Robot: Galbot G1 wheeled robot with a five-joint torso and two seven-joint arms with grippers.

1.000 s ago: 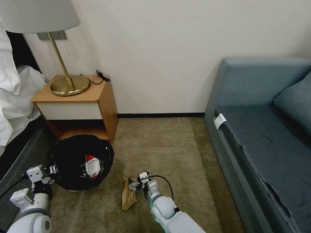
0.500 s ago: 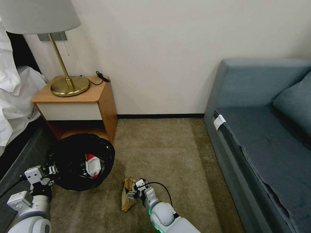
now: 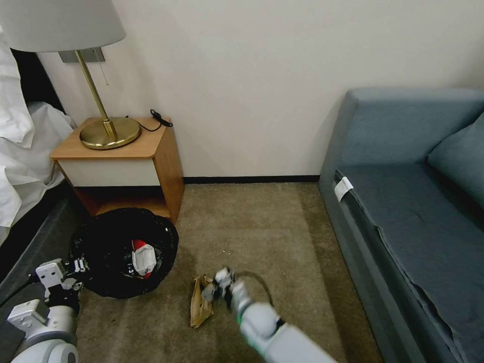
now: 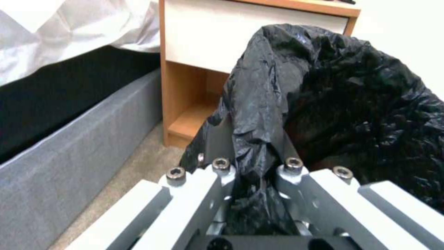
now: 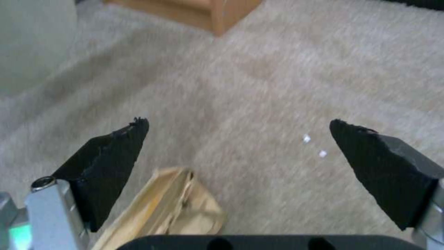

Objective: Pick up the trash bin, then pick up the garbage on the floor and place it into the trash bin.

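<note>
I see my right gripper (image 5: 238, 126) spread wide and empty just above the crumpled tan paper scrap (image 3: 200, 306) on the beige carpet (image 3: 262, 227). On the left, my left gripper (image 4: 253, 163) pinches the black-lined round trash bin (image 3: 123, 250), red-and-white packet (image 3: 143, 258) inside.

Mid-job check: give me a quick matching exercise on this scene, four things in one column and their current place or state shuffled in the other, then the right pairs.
Things:
1. Left gripper
2. Right gripper
3. Crumpled tan paper scrap
4. Red-and-white packet

Place or state:
A. Lying inside the round trash bin with the wrinkly black plastic bag liner
B. Open, low over the beige carpet
C. Shut on the bin's liner at its rim
D. On the carpet, just by the open fingertips

Pairs: 1-C, 2-B, 3-D, 4-A
</note>
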